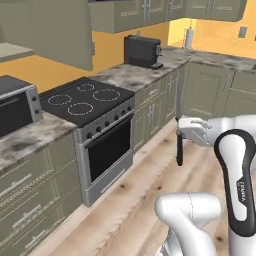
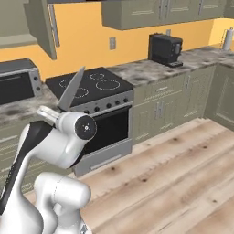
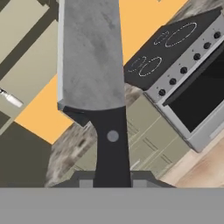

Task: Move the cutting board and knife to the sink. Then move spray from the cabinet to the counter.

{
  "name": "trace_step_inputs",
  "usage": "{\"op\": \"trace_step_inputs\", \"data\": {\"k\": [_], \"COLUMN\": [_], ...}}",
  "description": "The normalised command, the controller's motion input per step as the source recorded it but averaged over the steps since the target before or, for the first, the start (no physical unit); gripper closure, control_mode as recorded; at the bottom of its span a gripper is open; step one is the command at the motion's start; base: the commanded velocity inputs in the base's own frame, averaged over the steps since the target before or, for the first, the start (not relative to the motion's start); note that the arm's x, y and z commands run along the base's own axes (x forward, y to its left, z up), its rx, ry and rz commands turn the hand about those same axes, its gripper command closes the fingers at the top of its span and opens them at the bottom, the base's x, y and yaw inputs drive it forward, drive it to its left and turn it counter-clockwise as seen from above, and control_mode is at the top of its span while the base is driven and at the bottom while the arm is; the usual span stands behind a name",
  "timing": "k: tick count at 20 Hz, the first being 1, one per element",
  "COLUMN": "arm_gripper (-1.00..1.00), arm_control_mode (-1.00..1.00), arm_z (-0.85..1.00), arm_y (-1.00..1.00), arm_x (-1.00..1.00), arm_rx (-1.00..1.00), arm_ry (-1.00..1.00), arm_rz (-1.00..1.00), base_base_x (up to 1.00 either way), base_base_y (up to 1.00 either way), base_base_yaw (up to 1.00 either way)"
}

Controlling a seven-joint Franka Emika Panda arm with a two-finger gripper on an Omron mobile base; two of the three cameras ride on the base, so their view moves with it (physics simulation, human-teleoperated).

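One knife (image 3: 92, 57) is sitting clamped by its black handle in your gripper (image 3: 113, 181), blade pointing up, above the wooden floor (image 1: 125, 210). You are facing a black stove (image 1: 87, 100) set into a marbled counter (image 1: 135, 75) beneath olive cabinets (image 2: 137, 13).

The knife (image 3: 94, 65), broad silver-grey blade and black handle with a rivet, is held in the gripper (image 3: 111, 179) by its handle, up in the air, out in front of the stove (image 1: 90, 107), blade pointing upward.
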Motion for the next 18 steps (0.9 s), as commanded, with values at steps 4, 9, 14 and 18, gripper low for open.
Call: {"op": "trace_step_inputs", "data": {"k": [4, 9, 14, 18], "arm_gripper": [1.00, 1.00, 1.00, 1.00], "arm_control_mode": [1.00, 1.00, 1.00, 1.00], "arm_z": [0.00, 0.00, 0.00, 0.00], "arm_y": [0.00, 0.00, 0.00, 0.00], "arm_x": [0.00, 0.00, 0.00, 0.00], "arm_rx": [0.00, 0.00, 0.00, 0.00], "arm_ry": [0.00, 0.00, 0.00, 0.00], "arm_rz": [0.00, 0.00, 0.00, 0.00], "base_base_x": [0.33, 0.39, 0.46, 0.51], "base_base_y": [-0.41, -0.37, -0.35, -0.32], "base_base_yaw": [-0.24, -0.24, -0.19, -0.14]}}
